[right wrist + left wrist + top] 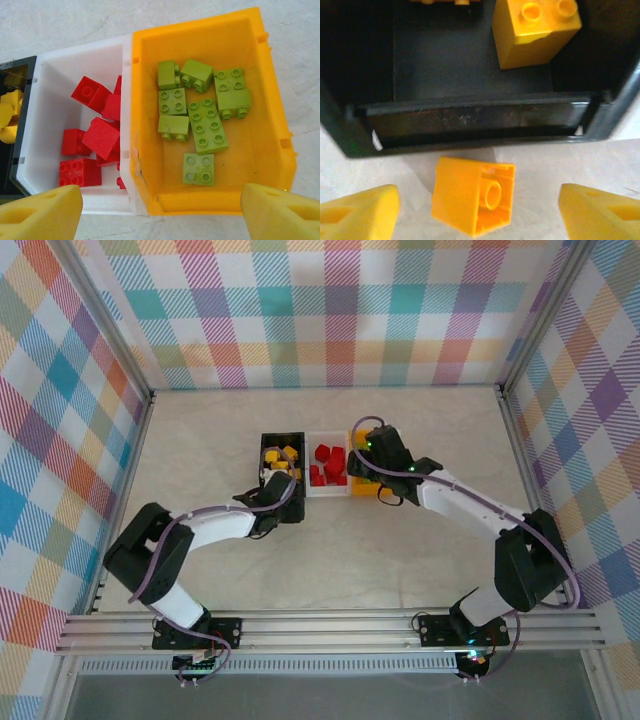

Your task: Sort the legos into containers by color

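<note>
Three containers stand side by side mid-table: a black bin with yellow-orange legos, a white bin with red legos, and an orange-yellow bin with several lime green legos. My left gripper is open, low at the near wall of the black bin. One yellow-orange lego lies on its side on the table between its fingers, with a gap on each side. My right gripper hangs open above the near end of the orange-yellow bin, nothing between its fingers.
Another yellow-orange lego stands inside the black bin near its right wall. Bare marbled tabletop surrounds the bins. Plaid walls close off three sides, and metal rails run along the near edge.
</note>
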